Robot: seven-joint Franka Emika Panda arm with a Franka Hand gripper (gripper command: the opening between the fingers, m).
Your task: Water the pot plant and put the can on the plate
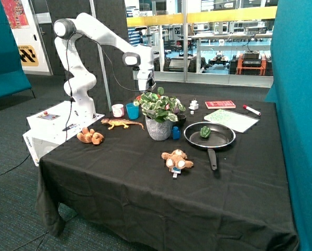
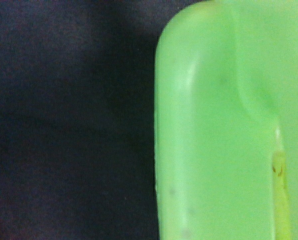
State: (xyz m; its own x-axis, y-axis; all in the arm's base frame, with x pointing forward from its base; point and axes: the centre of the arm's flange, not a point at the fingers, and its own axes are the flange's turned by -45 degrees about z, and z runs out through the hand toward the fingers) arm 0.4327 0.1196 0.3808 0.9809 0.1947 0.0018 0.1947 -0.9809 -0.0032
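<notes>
Pincer [image 1: 146, 93] hangs low behind the pot plant [image 1: 159, 112], and whether its fingers are apart or together cannot be told.
Up close, the wrist view fills with the light-green can [image 2: 219, 130] over the black tablecloth [image 2: 64, 125]. In the outside view the can is hidden behind the leaves. A blue cup [image 1: 132, 111] stands beside the plant; a frying pan [image 1: 209, 135] lies nearby.

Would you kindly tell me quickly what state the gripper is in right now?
Gripper: down behind the pot plant, right up against the light-green watering can; whether its fingers are apart or together, and whether it is holding the can, cannot be told.
</notes>
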